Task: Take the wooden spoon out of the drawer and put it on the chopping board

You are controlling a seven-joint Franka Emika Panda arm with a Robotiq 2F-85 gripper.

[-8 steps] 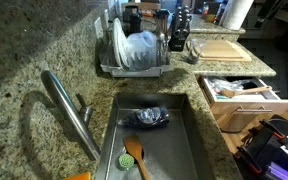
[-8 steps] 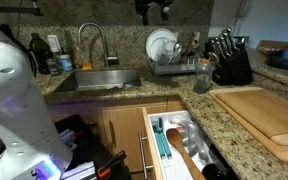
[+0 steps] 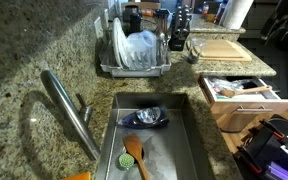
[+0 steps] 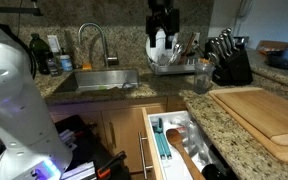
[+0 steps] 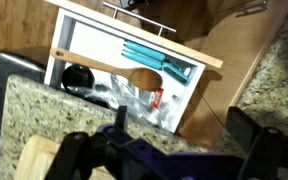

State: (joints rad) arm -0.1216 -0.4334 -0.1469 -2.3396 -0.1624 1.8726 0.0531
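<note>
Since the slim pale wooden spoon [image 5: 144,78] lies in the open light-wood drawer [image 3: 249,107], nothing done; black gripper [image 4: 161,32] spread, empty; tan rectangular chopping board [image 4: 254,115] at worktop edge bare.

drawer [image 3: 246,103] open – wooden spoon [image 3: 249,91] lying inside; chopping board [image 3: 222,48] flat on counter beyond, well apart

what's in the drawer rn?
Wooden spoon, teal utensils, a black round item and something red lie in the drawer. Its part under the countertop is hidden.
</note>
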